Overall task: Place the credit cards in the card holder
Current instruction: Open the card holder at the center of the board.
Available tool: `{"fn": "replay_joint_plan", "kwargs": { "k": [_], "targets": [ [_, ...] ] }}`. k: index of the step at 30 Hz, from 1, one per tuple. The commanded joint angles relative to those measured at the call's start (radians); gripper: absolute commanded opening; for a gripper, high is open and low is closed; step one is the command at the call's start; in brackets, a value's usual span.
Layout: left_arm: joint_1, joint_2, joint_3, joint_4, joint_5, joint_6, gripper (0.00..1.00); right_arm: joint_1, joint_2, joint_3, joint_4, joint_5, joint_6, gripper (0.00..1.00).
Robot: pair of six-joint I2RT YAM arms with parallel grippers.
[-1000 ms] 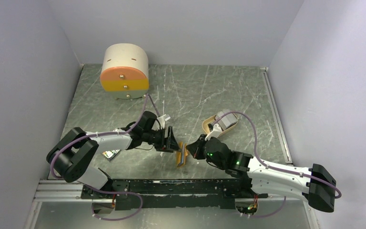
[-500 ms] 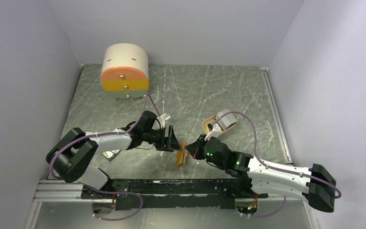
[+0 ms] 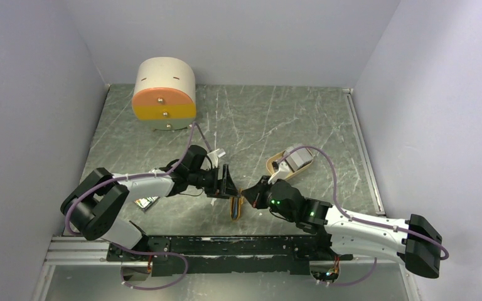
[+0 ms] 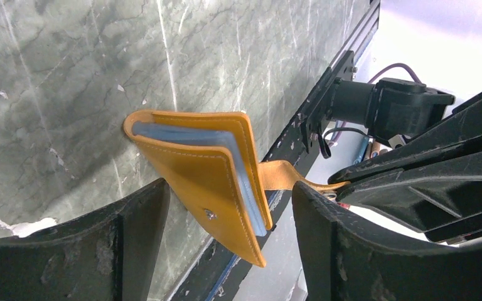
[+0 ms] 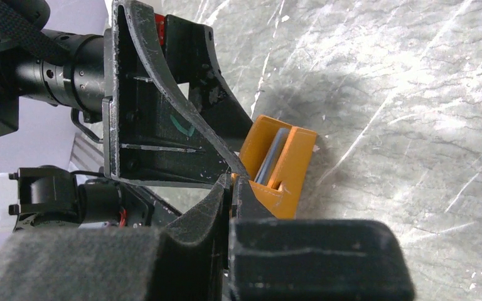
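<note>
Holder (image 3: 236,208) on edge, table's 6 o'clock, pale blue inside. Left gripper (image 4: 226,210): jaws apart, straddling it. Right gripper (image 5: 232,183): clamped on its tab (image 4: 281,175), from 3 o'clock.

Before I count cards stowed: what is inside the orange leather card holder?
Edge-on, pale blue layers show between the covers of the orange leather card holder; whether they are pockets or cards is hidden.

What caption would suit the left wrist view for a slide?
Open left gripper straddles the orange card holder, pale blue pockets showing, while the right gripper pinches its snap tab.
</note>
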Motion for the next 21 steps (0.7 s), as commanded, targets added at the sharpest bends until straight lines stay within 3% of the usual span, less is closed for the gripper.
{"fn": "replay_joint_plan", "kwargs": {
  "k": [1, 10, 21],
  "targets": [
    [-0.012, 0.008, 0.038, -0.005, 0.001, 0.027, 0.75, -0.004, 0.013, 0.033, 0.03, 0.004, -0.013, 0.0],
    [-0.015, 0.031, 0.045, -0.038, -0.032, 0.046, 0.59, -0.003, 0.002, -0.008, 0.003, 0.017, 0.015, 0.0],
    [-0.016, -0.008, 0.08, -0.157, -0.093, 0.101, 0.53, -0.007, -0.028, -0.058, -0.09, 0.084, 0.046, 0.0]
  ]
}}
